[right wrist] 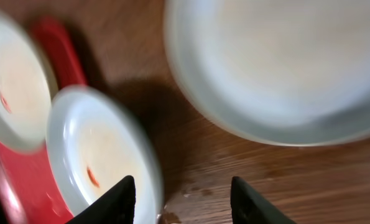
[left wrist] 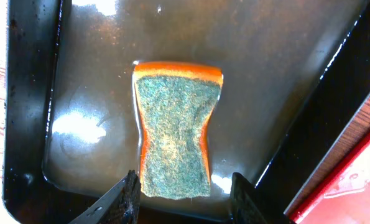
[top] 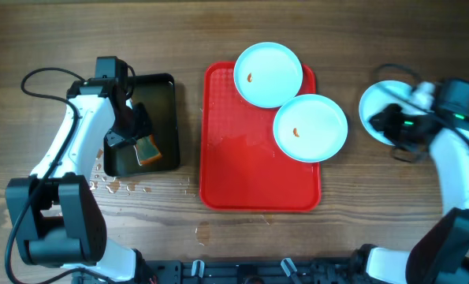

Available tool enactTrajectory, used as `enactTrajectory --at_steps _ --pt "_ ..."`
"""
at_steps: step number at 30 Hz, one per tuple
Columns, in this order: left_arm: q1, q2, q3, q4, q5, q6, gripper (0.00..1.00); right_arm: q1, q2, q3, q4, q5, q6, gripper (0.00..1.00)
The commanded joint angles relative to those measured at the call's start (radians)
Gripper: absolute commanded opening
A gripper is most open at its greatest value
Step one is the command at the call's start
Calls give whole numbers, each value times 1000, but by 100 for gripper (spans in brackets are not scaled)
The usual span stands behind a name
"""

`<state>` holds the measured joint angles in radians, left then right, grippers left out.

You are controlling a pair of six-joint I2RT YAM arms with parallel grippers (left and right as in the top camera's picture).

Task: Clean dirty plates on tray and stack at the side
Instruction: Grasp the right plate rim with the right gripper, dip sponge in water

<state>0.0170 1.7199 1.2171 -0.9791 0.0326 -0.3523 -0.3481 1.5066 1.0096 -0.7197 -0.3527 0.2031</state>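
Overhead, setting: I see a brown wooden bench (top: 218, 35) with water drops near its front left.
Overhead, tray: the red tray (top: 242, 177) sits mid-bench, carrying two plates with orange smears, the far plate (top: 267, 74) and the near plate (top: 310, 127), which overhangs the tray's right edge.
Overhead, third plate: it lies on the bench (top: 374, 106) to the right, off the tray, partly under my right arm.
Overhead, black tray: it (top: 161, 87) sits left of the red one, my left arm over it.
Left wrist, sponge: an orange sponge (left wrist: 175, 138) with a green scouring face lies in shallow water.
Left wrist, fingers: my left gripper (left wrist: 183, 194) is part open, straddling the sponge's near end, holding nothing.
Right wrist, fingers: my right gripper (right wrist: 183, 200) is parted and empty over bare wood, between the near plate and the third plate; the view is blurred.
Step, my judgement: one plate looks set aside; I'm fetching the sponge.
Next: lower, close on the sponge, carry it to a smeared plate.
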Motion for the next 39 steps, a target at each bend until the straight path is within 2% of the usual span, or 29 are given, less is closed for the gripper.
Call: enactTrajectory --at_steps 1,2,4,5,6,8,13,14,15,16,17,20,23,27,28,29,30,35,39 --pt "5 -78 0 -3 58 10 45 227 4 -23 20 208 -69 50" --pt "5 -109 0 -4 70 9 49 275 15 -23 27 270 -64 50" --pt "5 -212 0 -14 76 9 58 369 53 -23 47 545 7 50" --pt "5 -249 0 -20 76 9 60 383 63 -23 58 590 8 49" --pt "5 -287 0 -27 76 9 61 389 74 -23 86 583 6 47" --pt "5 -357 0 -39 76 9 64 389 89 -23 112 507 5 33" --pt "5 -398 0 -81 76 9 64 389 179 -40 112 406 10 31" --pt "5 -398 0 -87 75 9 64 389 190 -40 104 407 8 20" --pt "5 -398 0 -89 76 9 64 389 191 -39 98 407 0 12" --pt "5 -398 0 -89 76 9 64 389 178 -30 80 407 -1 6" --pt "5 -398 0 -89 76 9 64 390 162 -16 55 399 0 4" --pt "5 -398 0 -89 76 9 65 409 79 19 -41 285 19 4" --pt "5 -398 0 -88 76 9 67 476 45 17 -158 225 145 4" --pt "5 -398 0 -87 76 9 69 612 47 -32 -121 188 354 4" --pt "5 -398 0 -87 75 9 69 640 47 -47 -79 207 375 12" --pt "5 -398 0 -87 75 9 69 650 47 -50 -58 227 372 25" --pt "5 -398 0 -88 76 9 70 653 47 -50 -39 255 354 29" --pt "5 -397 0 -87 75 9 71 653 51 -56 31 213 52 37" --pt "5 -384 -4 -76 75 9 71 653 136 -56 82 194 37 38"
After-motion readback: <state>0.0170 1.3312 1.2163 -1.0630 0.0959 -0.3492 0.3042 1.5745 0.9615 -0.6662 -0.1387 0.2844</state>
